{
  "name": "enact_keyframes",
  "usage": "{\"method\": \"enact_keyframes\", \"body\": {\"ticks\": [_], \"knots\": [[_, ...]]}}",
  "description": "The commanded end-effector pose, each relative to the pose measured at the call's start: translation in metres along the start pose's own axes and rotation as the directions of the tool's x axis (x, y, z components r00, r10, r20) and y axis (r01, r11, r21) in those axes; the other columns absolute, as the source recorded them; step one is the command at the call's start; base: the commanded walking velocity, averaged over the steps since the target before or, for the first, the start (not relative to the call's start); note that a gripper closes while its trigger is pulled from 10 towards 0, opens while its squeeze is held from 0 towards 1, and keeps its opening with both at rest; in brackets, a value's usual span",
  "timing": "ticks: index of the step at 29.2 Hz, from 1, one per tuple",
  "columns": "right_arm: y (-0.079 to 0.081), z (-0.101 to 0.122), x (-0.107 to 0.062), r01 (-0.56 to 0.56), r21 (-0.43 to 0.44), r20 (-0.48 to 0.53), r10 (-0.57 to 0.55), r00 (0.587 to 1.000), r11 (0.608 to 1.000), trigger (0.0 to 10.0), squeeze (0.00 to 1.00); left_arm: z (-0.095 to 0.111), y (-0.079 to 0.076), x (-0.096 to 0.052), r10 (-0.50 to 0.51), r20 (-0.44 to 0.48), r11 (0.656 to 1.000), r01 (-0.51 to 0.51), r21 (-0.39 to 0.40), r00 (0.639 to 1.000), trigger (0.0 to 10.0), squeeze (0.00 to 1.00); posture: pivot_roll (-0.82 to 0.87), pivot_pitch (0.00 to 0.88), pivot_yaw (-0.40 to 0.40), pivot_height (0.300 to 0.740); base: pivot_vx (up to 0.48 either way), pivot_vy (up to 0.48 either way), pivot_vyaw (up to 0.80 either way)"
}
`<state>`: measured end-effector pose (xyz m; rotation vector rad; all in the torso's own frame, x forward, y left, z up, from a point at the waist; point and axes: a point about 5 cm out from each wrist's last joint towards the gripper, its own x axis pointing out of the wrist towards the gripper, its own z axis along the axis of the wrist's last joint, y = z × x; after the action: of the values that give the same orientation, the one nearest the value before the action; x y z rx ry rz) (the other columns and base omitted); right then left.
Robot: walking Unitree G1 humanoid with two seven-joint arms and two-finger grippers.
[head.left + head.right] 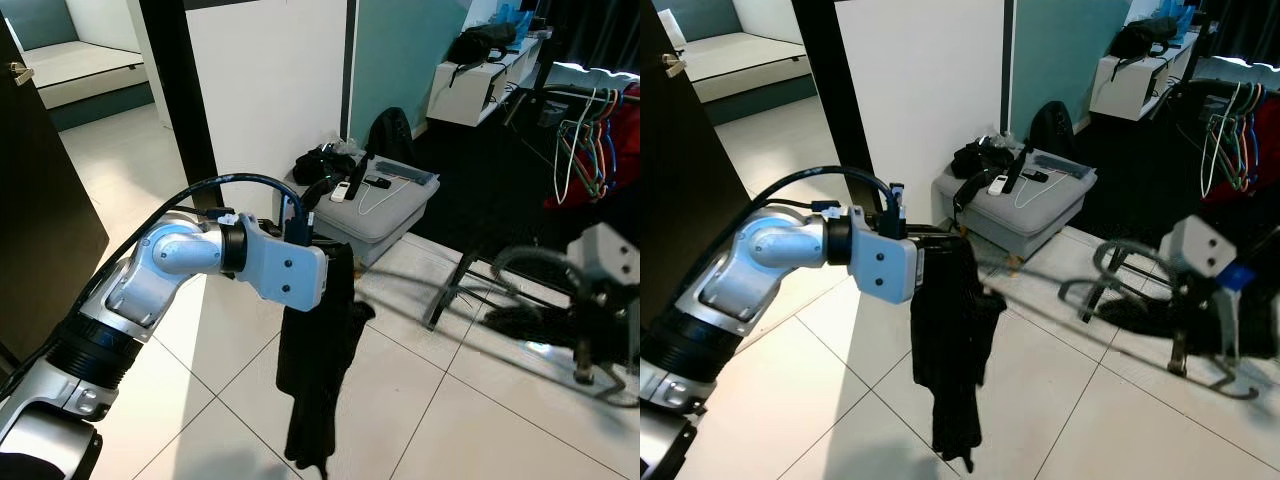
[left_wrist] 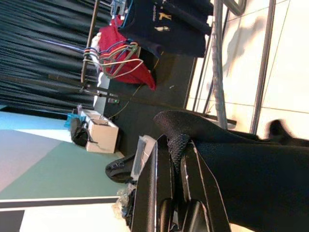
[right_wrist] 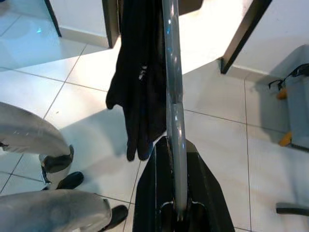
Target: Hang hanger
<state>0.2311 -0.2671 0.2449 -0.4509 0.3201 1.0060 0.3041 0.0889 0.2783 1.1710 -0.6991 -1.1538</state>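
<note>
A: Which step now?
B: Carrying, I think. Left gripper (image 2: 176, 166) is closed on the black garment (image 1: 318, 370), which hangs over the tiles.
A: Right one?
B: Right gripper (image 3: 177, 159) is clamped on a grey hanger.
A: Next?
B: Prob. put the hanger into the black garment.
A: Containers?
B: Grey ottoman (image 1: 395, 215) w/ remotes on top.

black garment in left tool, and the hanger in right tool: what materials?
Limp black garment: soft fabric, likely knit; it drapes in folds, and the left wrist view shows a fine woven texture. Grey hanger: probably painted or brushed metal; smooth, rigid, with a dull sheen.
</note>
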Motion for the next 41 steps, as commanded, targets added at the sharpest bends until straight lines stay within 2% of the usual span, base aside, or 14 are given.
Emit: {"method": "enact_keyframes", "body": {"ticks": [1,3,6,8,14,24,25,33,41], "knots": [[0.005,0.0,0.006,-0.033,-0.01,0.001,0.033,0.999,0.999,10.0,0.0,0.007,0.004,0.004,0.002,0.031,0.999,-0.003,0.035,1.0,10.0,0.0,-0.06,0.044,0.041,0.74,0.0,0.0,0.0],[0.007,-0.001,0.012,-0.055,-0.006,0.003,0.055,0.999,0.998,10.0,0.0,0.009,0.003,0.006,0.001,0.042,1.0,-0.002,0.031,0.999,10.0,0.0,-0.06,0.04,0.04,0.74,0.0,0.0,0.0],[0.003,0.001,0.01,-0.039,-0.009,0.011,0.039,0.999,0.999,10.0,0.0,0.009,0.003,0.005,-0.002,0.04,1.0,0.001,0.03,0.999,10.0,0.0,-0.05,0.038,0.039,0.74,0.0,0.0,0.0],[0.001,0.002,0.006,-0.019,-0.011,0.011,0.019,1.0,1.0,10.0,0.0,0.008,0.003,0.004,-0.004,0.036,1.0,0.003,0.03,0.999,10.0,0.0,-0.05,0.038,0.038,0.74,0.0,0.0,0.0],[-0.006,0.005,-0.027,0.061,-0.002,0.025,-0.061,0.998,0.998,10.0,0.0,0.007,0.003,0.003,-0.006,0.027,1.0,0.005,0.028,1.0,10.0,0.0,-0.05,0.04,0.041,0.74,0.0,0.0,0.0],[-0.001,0.005,-0.04,0.055,-0.014,0.012,-0.055,0.998,0.998,10.0,0.0,0.007,0.004,0.003,-0.007,0.029,1.0,0.006,0.028,1.0,10.0,0.0,-0.06,0.05,0.048,0.74,0.0,0.0,0.0],[0.002,0.01,-0.049,0.037,-0.024,0.028,-0.036,0.999,0.999,10.0,0.0,0.007,0.004,0.004,-0.008,0.034,1.0,0.007,0.026,0.999,10.0,0.0,-0.06,0.051,0.049,0.74,0.0,0.0,0.0],[0.0,0.018,-0.066,0.067,-0.041,0.038,-0.065,0.997,0.997,10.0,0.0,0.006,0.004,0.003,-0.013,0.033,1.0,0.012,0.028,0.999,10.0,0.0,-0.07,0.052,0.051,0.74,0.0,0.0,0.0],[0.004,0.021,-0.07,0.06,-0.05,0.042,-0.057,0.997,0.997,10.0,0.0,0.007,0.003,0.004,-0.014,0.035,1.0,0.013,0.027,0.999,10.0,0.0,-0.07,0.051,0.052,0.74,0.0,0.0,0.0]]}}
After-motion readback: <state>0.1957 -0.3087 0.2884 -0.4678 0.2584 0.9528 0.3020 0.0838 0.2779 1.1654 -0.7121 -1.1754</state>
